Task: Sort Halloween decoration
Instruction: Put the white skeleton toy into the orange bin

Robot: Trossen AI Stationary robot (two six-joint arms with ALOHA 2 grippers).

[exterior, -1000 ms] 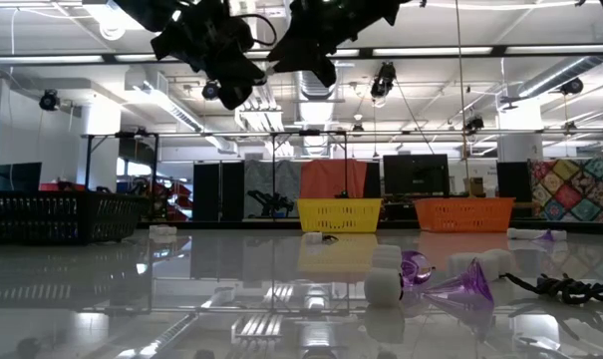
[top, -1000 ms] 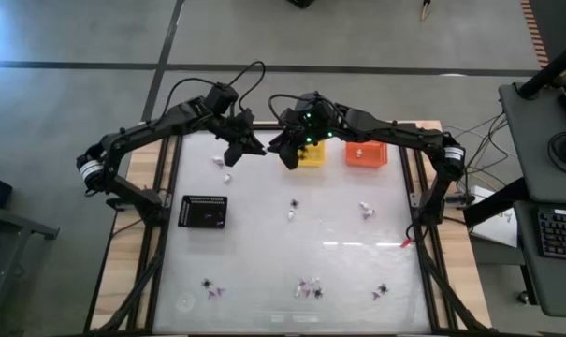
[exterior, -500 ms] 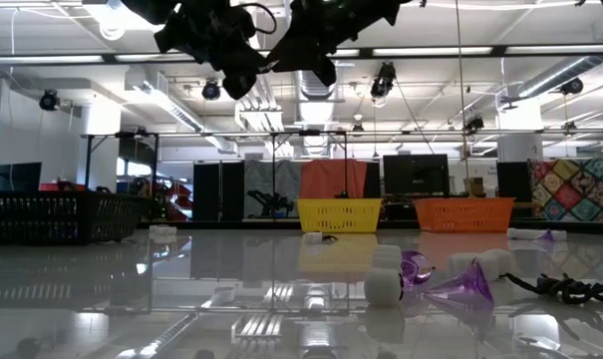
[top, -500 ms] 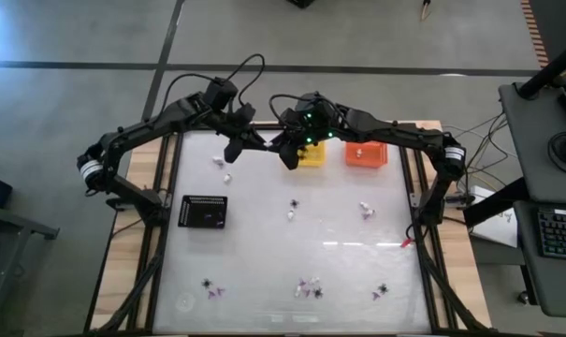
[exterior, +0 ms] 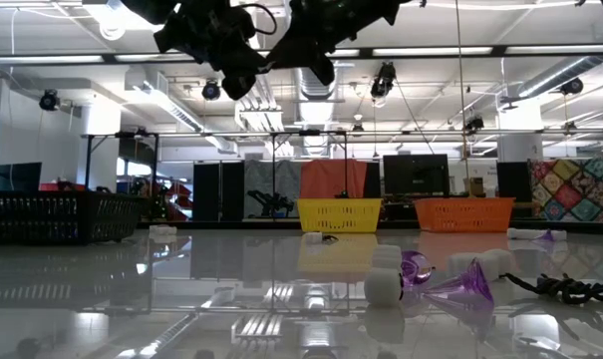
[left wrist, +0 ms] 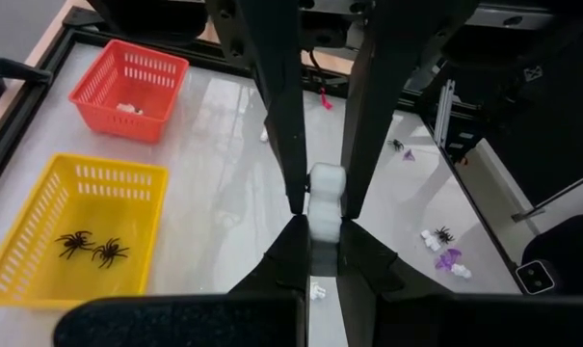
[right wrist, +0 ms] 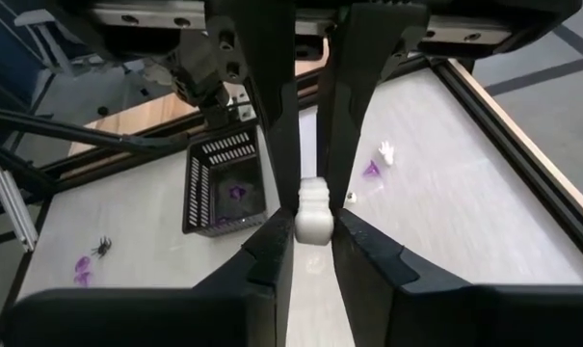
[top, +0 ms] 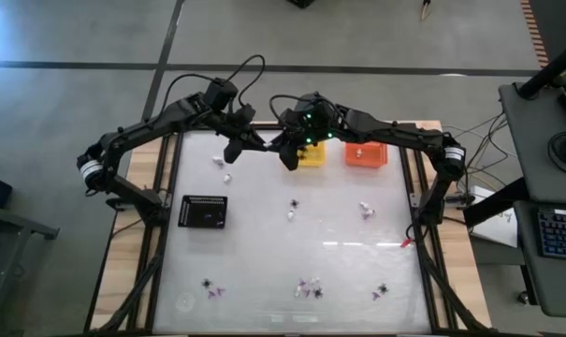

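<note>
While both arms met high above the far edge of the white tabletop point(top: 339, 271), each gripper had its jaws closed on the same small lumpy white trinket point(left wrist: 325, 198). The left gripper point(top: 234, 148) pinched it from one side and the right gripper point(top: 289, 154) from the other, close to the yellow mesh basket point(top: 312, 157). Two black spider trinkets point(left wrist: 92, 248) lay inside that yellow basket, and a white piece point(left wrist: 127, 109) lay in the orange mesh basket point(top: 365, 154) just beside it. Nearer the left edge stood the black mesh basket point(top: 203, 212), with purple pieces point(right wrist: 235, 192) in it. Other tiny Halloween decorations lay loose on the tabletop: white lumps point(top: 223, 169) below the left gripper, a dark-and-white pair point(top: 292, 208) near the middle, a white one point(top: 366, 211) toward the right, and purple and black pieces point(top: 309, 288) scattered along the near edge.
</note>
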